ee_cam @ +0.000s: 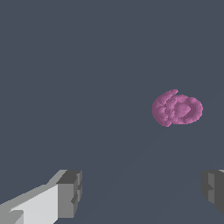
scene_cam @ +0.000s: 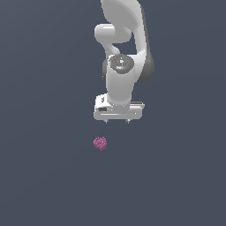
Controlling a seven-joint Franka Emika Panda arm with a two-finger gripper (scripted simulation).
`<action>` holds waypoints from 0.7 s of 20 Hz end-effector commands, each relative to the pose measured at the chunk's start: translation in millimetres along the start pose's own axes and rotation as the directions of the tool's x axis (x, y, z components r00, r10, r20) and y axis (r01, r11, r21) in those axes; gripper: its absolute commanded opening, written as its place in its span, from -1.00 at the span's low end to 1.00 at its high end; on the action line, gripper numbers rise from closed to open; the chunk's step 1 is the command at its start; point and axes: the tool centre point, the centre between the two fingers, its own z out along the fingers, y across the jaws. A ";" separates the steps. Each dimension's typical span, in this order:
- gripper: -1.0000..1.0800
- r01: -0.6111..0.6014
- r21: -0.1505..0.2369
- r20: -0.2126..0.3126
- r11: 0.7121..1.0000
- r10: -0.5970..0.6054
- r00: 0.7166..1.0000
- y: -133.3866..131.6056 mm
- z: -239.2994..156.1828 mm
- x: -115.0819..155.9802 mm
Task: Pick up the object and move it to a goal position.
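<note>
The object is a small magenta-pink bumpy blob lying on the dark grey floor. My white gripper hangs above it and a little toward the exterior view's right, well apart from it. In the wrist view the object lies beyond the fingertips, nearer the far finger than the middle of the gap. The gripper is open and holds nothing.
The white arm rises behind the gripper toward the top of the exterior view. Plain dark grey floor surrounds the object on all sides.
</note>
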 end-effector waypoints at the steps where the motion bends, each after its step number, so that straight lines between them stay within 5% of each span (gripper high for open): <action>1: 0.92 0.000 0.000 0.000 1.000 0.000 1.000 0.0 0.0 0.0; 14: 0.92 0.050 -0.014 -0.035 0.999 -0.050 0.998 -7.6 -15.0 2.8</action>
